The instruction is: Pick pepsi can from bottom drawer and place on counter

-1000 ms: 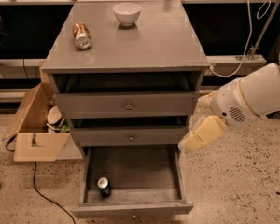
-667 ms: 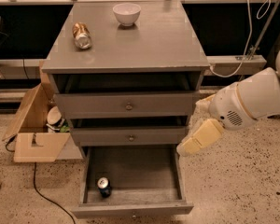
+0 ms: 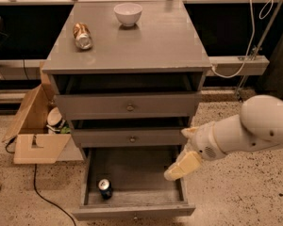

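Note:
The pepsi can (image 3: 104, 188) stands upright in the front left of the open bottom drawer (image 3: 132, 210), dark blue with a silver top. My gripper (image 3: 175, 153) hangs over the drawer's right side, open and empty, well to the right of the can and above it. The grey counter (image 3: 146, 41) tops the cabinet above the two upper drawers.
A brownish-gold can (image 3: 82, 36) lies on its side at the counter's left, and a white bowl (image 3: 128, 13) stands at its back. The two upper drawers (image 3: 129, 108) stand slightly ajar. A cardboard box (image 3: 35, 126) and a cable lie on the floor to the left.
My arm and gripper have shifted a little to the left and down, closer over the right side of the open bottom drawer. The can has not moved.

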Available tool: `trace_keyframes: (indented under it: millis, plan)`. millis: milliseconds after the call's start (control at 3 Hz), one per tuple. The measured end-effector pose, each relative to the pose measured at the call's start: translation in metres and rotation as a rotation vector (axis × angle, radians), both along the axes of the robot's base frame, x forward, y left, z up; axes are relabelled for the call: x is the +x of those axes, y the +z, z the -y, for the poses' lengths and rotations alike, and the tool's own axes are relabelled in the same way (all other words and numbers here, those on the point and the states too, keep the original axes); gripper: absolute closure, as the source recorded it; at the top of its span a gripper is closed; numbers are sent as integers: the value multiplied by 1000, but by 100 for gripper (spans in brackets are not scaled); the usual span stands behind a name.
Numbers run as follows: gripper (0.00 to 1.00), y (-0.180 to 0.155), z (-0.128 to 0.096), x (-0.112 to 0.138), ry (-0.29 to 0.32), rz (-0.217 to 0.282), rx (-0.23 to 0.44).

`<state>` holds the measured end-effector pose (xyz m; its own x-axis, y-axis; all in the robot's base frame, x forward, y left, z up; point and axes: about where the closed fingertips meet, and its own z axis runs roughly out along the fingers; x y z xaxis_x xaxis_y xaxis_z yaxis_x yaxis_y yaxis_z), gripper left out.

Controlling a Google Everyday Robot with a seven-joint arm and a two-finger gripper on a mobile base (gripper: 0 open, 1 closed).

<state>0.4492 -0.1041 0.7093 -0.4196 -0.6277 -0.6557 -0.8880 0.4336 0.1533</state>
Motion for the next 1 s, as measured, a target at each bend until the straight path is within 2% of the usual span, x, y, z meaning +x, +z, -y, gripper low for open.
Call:
trace_keyframes:
  millis: [333,667,1000]
  plan:
    - [0,-67,-13,9,11,33,41]
    - [0,-122,-31,18,-8,87,95]
    - [0,-133,-31,30,-42,110,98]
